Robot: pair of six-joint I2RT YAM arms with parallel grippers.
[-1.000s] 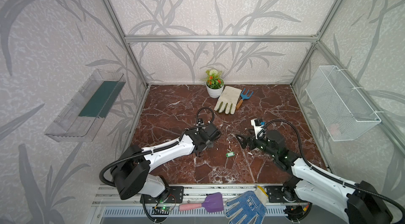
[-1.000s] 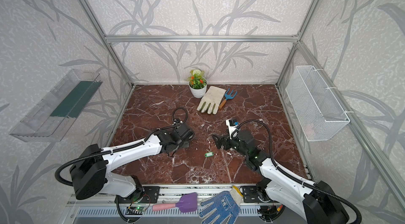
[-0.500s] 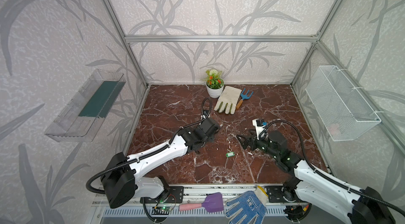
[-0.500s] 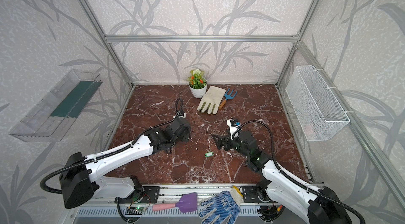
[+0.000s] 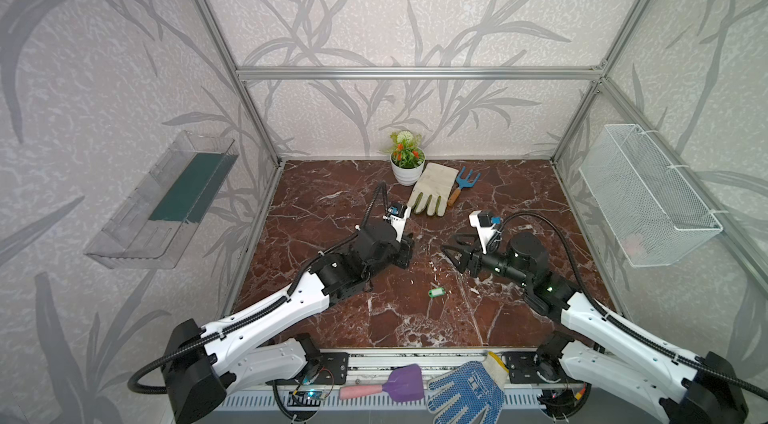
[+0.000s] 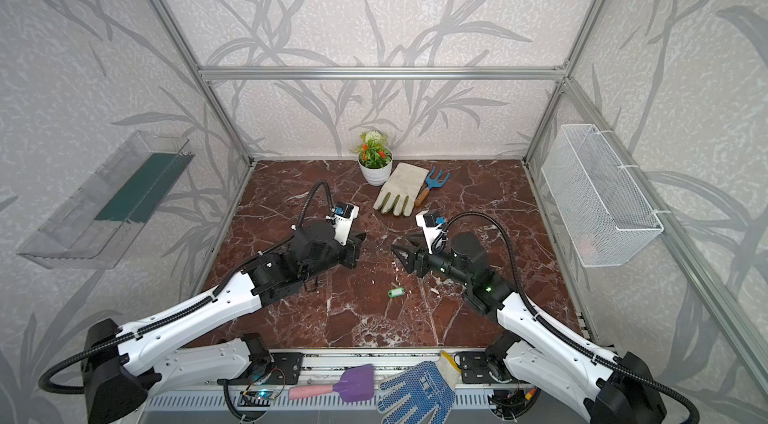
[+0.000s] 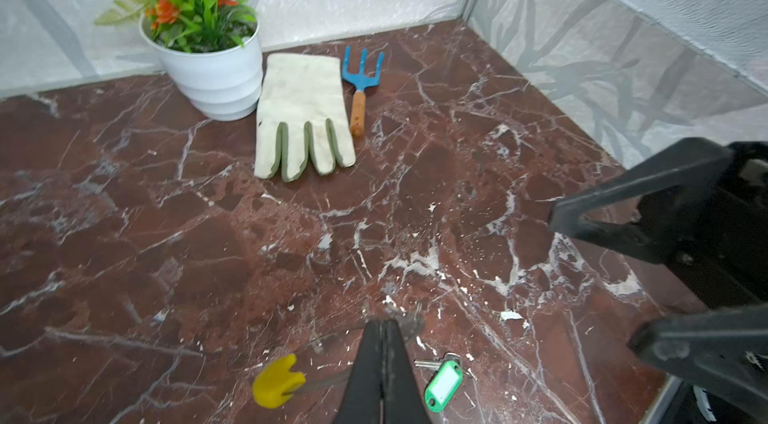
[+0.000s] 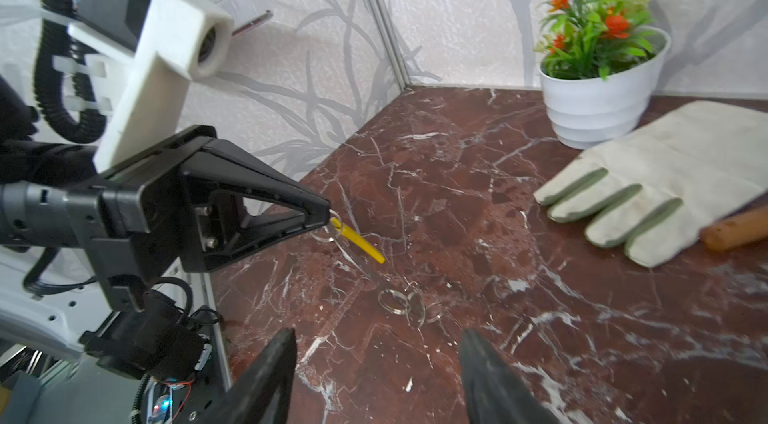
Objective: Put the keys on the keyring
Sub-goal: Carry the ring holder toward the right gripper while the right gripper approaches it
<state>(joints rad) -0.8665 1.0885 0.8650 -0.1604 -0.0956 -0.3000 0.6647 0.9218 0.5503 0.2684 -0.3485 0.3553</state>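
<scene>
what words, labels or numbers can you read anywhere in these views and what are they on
No text reads clearly in any view.
green key tag: its white label window looks blank in the left wrist view.
blue dotted glove at the front edge: a pale mark on its back, too blurred to read in both top views.

keys (image 5: pixel 436 292) on table (image 5: pixel 324 210), glove (image 5: pixel 432 189) between pot (image 5: pixel 407 173) and rake (image 5: pixel 465 183)
</scene>
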